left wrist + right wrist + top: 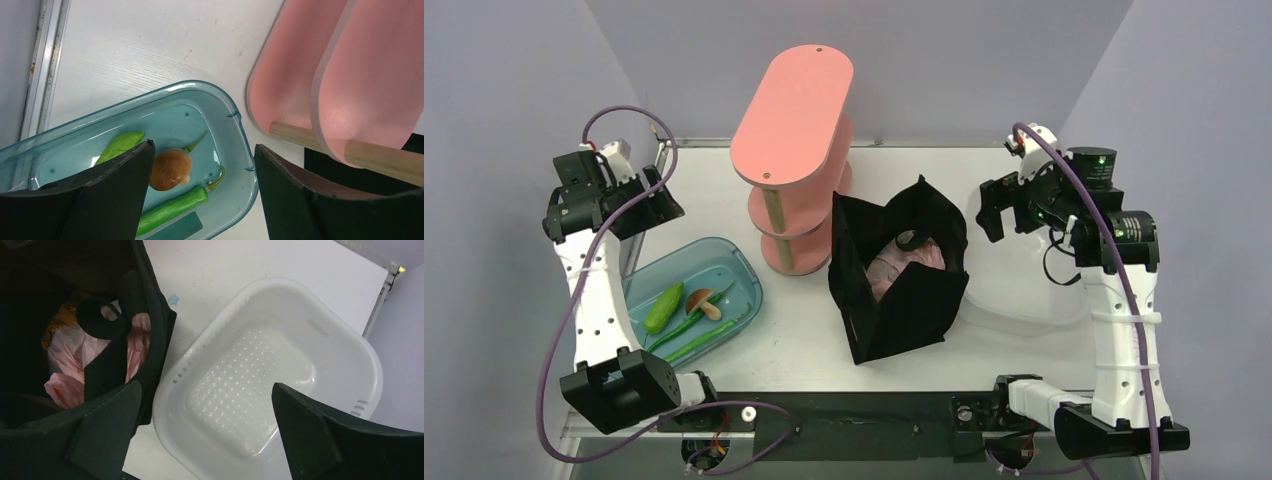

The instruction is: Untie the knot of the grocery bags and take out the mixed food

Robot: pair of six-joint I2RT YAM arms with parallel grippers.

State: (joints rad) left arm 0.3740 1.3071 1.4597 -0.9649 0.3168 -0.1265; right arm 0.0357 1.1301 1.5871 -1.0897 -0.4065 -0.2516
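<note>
seen from above, the black tote point(899, 290) stands open at the middle of the table point(804, 345), its sides sagging. the pink bag point(906, 262) lies inside it, crumpled, with one black loop handle point(100, 320) draped across it. a scrap of yellow-orange packet point(54, 326) shows beside the pink plastic in the right wrist view; the rest of the food is hidden.

the left gripper point(202, 165) hovers at about 10 o'clock from the tote, over the far end of the blue tray point(742, 272), jaws spread apart and holding nothing. in the tray lie a small green cucumber point(664, 307), a brown-capped mushroom point(704, 300) and long green pods point(699, 337). the pink shelf point(792, 110) stands at 11 o'clock from the tote, just beside it.

the right gripper point(205, 410) hangs at about 2 o'clock from the tote, above the seam between the tote's edge and the white basket point(350, 340), jaws wide apart and gripping nothing. the basket sits at 3 o'clock, touching or nearly touching the tote.
</note>
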